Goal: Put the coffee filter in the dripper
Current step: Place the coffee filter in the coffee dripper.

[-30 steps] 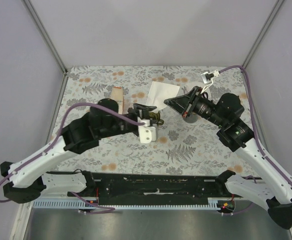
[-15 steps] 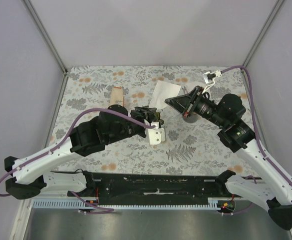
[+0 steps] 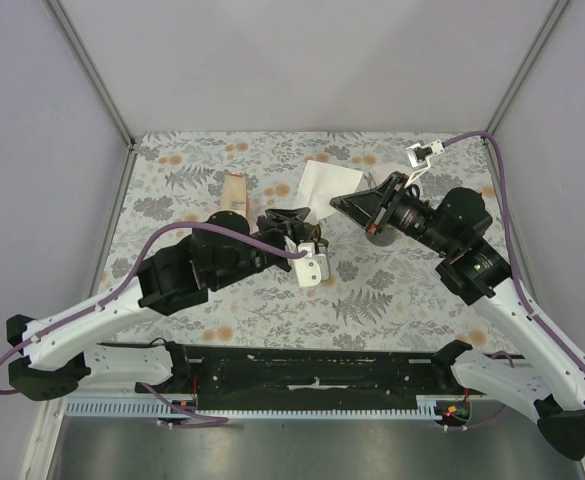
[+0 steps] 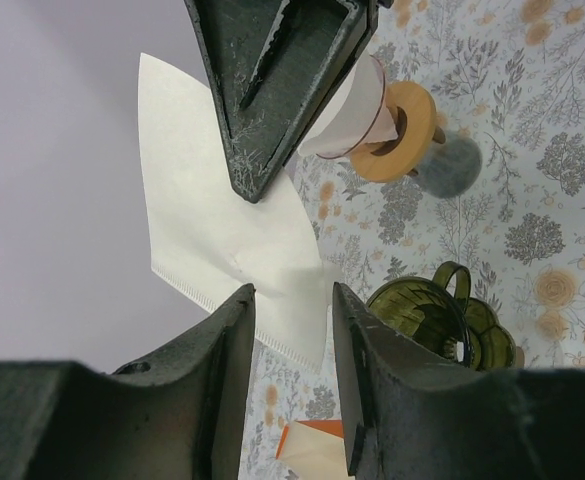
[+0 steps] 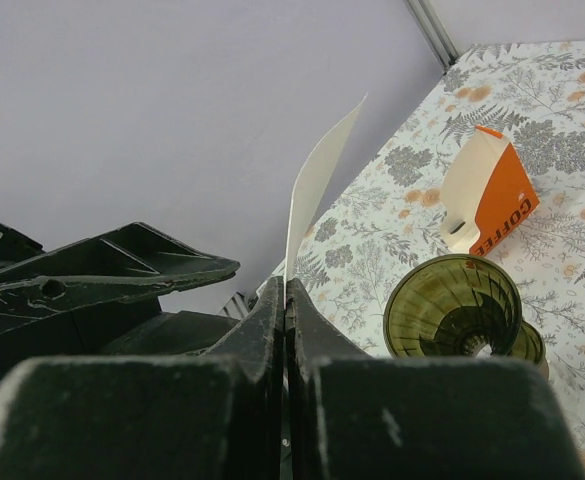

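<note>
Coffee filter [image 5: 307, 190] stands pinched in the closed right hand [image 5: 285, 288].

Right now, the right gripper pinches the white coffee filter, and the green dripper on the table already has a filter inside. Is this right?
Not quite. The right gripper does pinch the white coffee filter, but the green dripper on the table is empty; the right wrist view shows it.
</note>
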### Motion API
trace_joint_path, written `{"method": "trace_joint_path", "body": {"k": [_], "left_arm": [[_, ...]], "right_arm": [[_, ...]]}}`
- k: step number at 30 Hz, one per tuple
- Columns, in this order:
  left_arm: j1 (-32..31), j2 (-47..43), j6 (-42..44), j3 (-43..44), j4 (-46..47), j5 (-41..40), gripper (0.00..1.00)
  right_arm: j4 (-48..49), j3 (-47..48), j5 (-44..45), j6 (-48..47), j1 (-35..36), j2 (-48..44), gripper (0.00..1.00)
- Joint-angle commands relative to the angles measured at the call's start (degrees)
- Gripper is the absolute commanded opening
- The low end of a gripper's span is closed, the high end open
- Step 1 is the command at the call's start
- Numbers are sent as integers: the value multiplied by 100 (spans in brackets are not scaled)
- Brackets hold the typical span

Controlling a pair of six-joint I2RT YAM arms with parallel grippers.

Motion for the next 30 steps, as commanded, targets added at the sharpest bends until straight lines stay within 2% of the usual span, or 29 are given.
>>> {"method": "trace_joint_path", "body": {"k": [1, 7, 14, 22, 30], "left_arm": [[-32, 104, 358, -39, 344, -407, 43], [-32, 130, 429, -65, 380, -461, 39], [-41, 174, 463, -65, 274, -425, 46], [-50, 253, 542, -12, 397, -698, 29], [-58, 262, 727, -91, 678, -873, 24]], "right_arm": [[230, 89, 3, -50, -8, -63, 0], [266, 63, -14, -32, -8, -63, 0], [301, 54, -23, -6, -8, -45, 0], [336, 36, -67, 3, 1, -45, 0], [389, 28, -103, 21, 1, -1, 0]]}}
